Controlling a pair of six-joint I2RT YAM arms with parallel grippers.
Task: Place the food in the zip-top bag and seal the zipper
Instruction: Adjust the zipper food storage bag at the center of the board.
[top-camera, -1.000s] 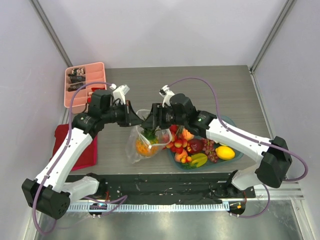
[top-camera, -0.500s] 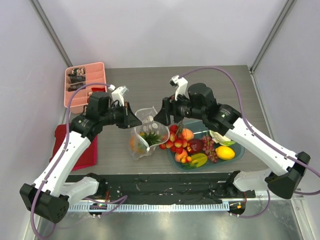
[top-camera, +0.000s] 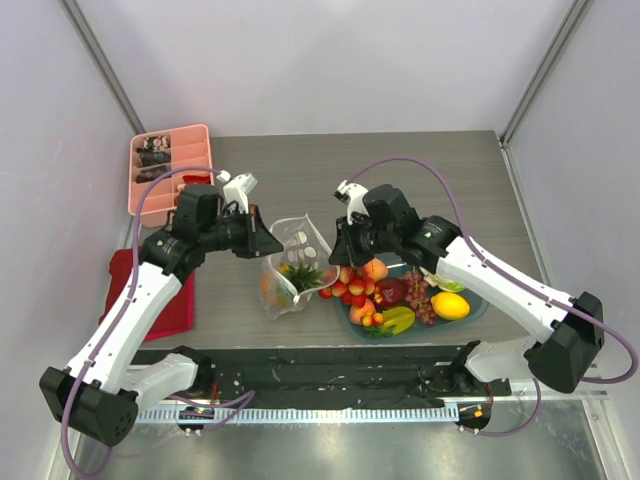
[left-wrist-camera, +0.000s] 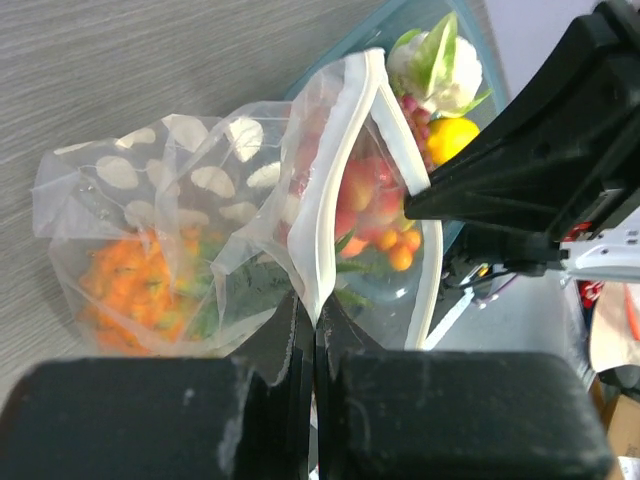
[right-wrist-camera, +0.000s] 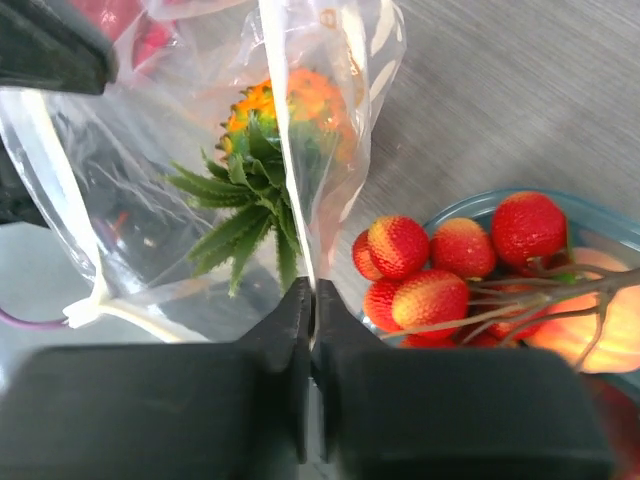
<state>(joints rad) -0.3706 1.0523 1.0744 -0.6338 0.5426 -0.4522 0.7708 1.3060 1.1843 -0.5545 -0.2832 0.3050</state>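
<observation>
Now, left end effector (left-wrist-camera: 314, 312) clamped on zip-top bag (left-wrist-camera: 180, 190) rim, right end effector (right-wrist-camera: 310, 296) clamped opposite, pineapple (left-wrist-camera: 125, 285) inside

One bag (top-camera: 290, 262), one pineapple (top-camera: 272, 290), one lemon (top-camera: 450, 305), one plate (top-camera: 478, 308), one tray (top-camera: 192, 150), one cloth (top-camera: 122, 280)

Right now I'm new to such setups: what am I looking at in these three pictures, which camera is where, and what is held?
Two robot arms are bolted at the near edge of a table. The wide picture looks down from above; the other two come from a camera on each wrist. The left gripper and the right gripper each pinch one side of a clear dotted bag, holding its mouth open. A toy pineapple sits inside. More toy fruit lies on a teal plate beside it. A pink tray and a red cloth lie to the left.
</observation>
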